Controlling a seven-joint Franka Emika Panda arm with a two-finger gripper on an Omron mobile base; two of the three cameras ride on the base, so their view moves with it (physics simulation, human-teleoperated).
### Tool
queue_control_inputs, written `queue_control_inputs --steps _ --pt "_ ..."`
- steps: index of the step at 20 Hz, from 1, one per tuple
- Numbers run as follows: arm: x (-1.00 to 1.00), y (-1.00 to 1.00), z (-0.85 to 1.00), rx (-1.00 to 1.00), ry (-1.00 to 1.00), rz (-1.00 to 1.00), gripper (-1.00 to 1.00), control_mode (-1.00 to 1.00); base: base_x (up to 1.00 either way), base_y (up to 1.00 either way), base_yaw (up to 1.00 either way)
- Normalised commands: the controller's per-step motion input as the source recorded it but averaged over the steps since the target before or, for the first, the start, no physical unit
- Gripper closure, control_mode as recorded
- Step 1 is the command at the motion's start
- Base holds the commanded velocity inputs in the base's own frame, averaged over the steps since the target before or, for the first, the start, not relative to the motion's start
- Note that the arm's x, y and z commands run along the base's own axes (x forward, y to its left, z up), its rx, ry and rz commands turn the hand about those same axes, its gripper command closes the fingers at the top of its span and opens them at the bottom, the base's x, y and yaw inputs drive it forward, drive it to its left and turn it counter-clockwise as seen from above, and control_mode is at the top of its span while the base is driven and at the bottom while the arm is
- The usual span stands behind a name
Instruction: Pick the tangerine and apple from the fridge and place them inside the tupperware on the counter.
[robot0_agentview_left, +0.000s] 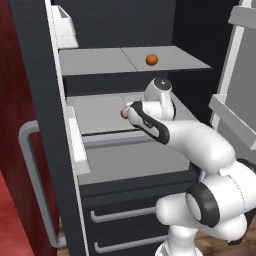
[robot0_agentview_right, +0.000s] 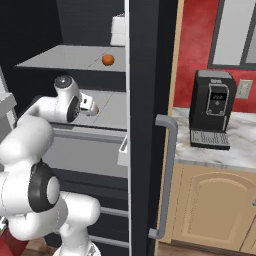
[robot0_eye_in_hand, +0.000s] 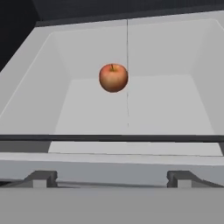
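Observation:
The fridge (robot0_agentview_left: 125, 20) stands open in front of me. On its upper shelf rests the tangerine (robot0_agentview_left: 151, 60), a plain orange ball, also seen as the tangerine (robot0_agentview_right: 107, 60) from the right. One shelf lower, the apple (robot0_eye_in_hand: 113, 77) with its short dark stem lies on the flat shelf; from the left, the apple (robot0_agentview_left: 123, 114) peeks out just beyond my hand. My gripper (robot0_eye_in_hand: 111, 178) is open, level with that lower shelf and a short way in front of the apple, its fingertips (robot0_eye_in_hand: 41, 178) set wide apart. The tupperware is out of view.
The fridge's dark door edge (robot0_agentview_right: 150, 125) with a grey bar handle (robot0_agentview_right: 167, 175) stands right of the arm. Past it, a black coffee machine (robot0_agentview_right: 214, 115) sits on the marbled counter (robot0_agentview_right: 240, 150). Drawers (robot0_agentview_left: 125, 215) lie under the shelves, and a white door bin (robot0_agentview_left: 232, 117) juts out at right.

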Motion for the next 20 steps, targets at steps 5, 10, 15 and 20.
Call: queue_control_inputs --steps 5,10,15,20 --pt "0.38 0.03 -0.21 0.0 0.0 0.0 -1.0 -1.0 0.0 0.0 0.0" --pt "0.41 0.0 -0.2 0.0 0.0 0.0 -1.0 -1.0 0.0 0.0 0.0" --pt "0.51 0.01 -0.21 0.0 0.0 0.0 -1.0 -1.0 0.0 0.0 0.0" --pt "0.52 0.04 -0.19 0.0 0.0 0.0 -1.0 -1.0 0.0 0.0 0.0"
